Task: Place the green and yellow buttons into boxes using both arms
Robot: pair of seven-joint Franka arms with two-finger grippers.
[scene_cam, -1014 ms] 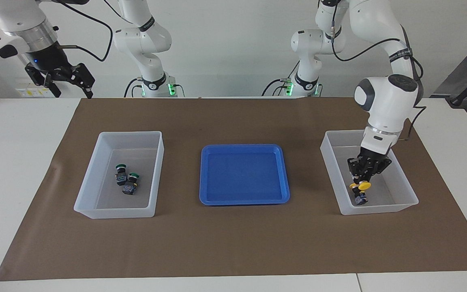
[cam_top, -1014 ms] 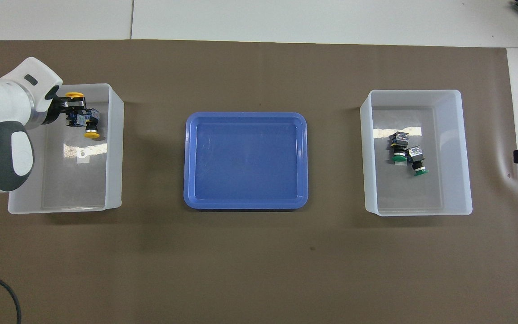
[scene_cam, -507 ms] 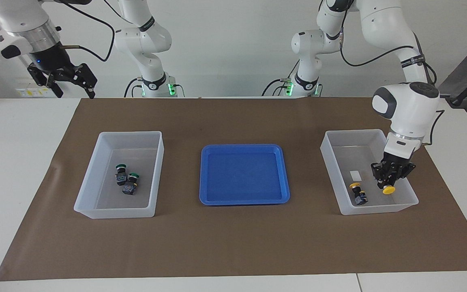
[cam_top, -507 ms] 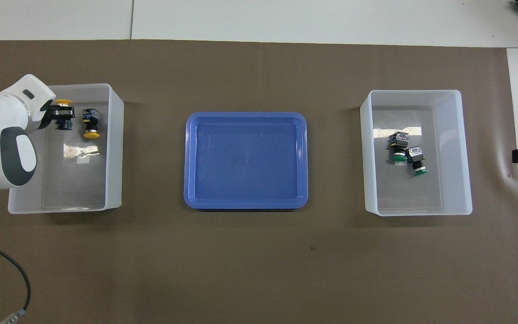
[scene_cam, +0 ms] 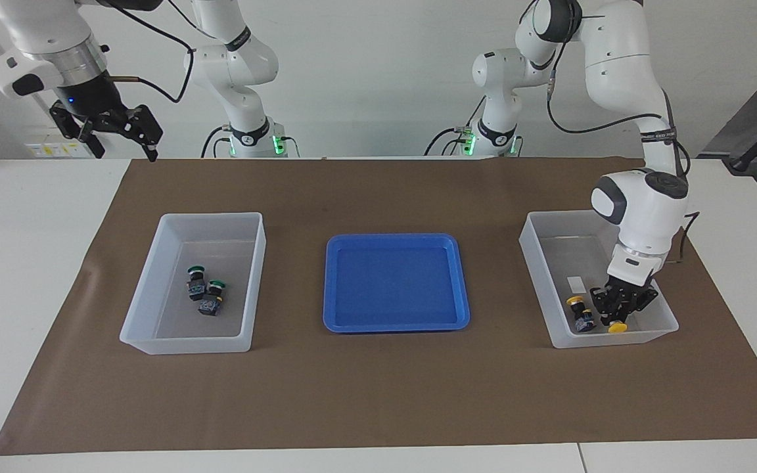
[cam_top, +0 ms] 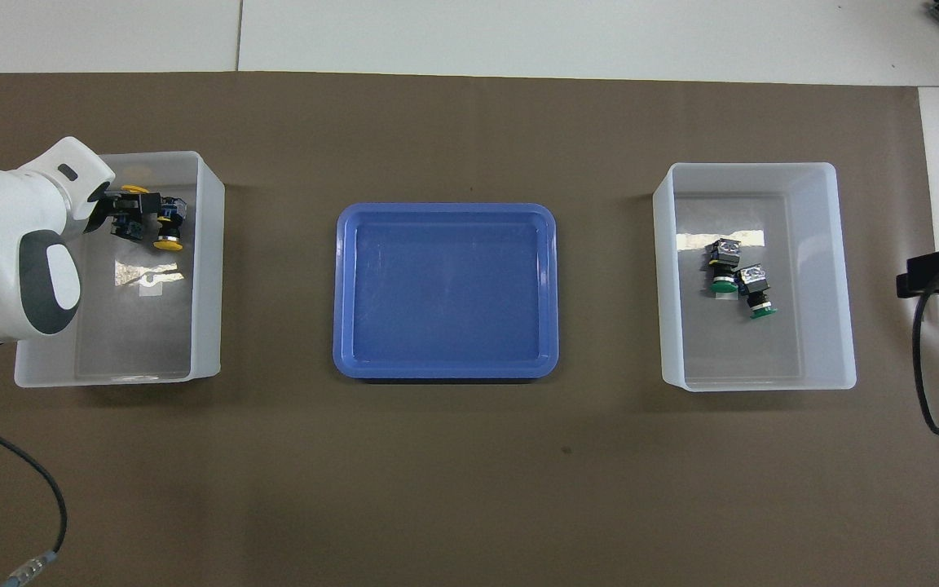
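Left tool releases yellow button low inside box.

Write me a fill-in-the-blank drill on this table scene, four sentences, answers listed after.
1. The left claw releases a button with a ____ cap inside a box.
2. The other box contains two buttons with ____ caps.
3. The tray between the boxes is coloured ____.
4. The right claw waits raised, holding ____.

Answers: yellow; green; blue; nothing
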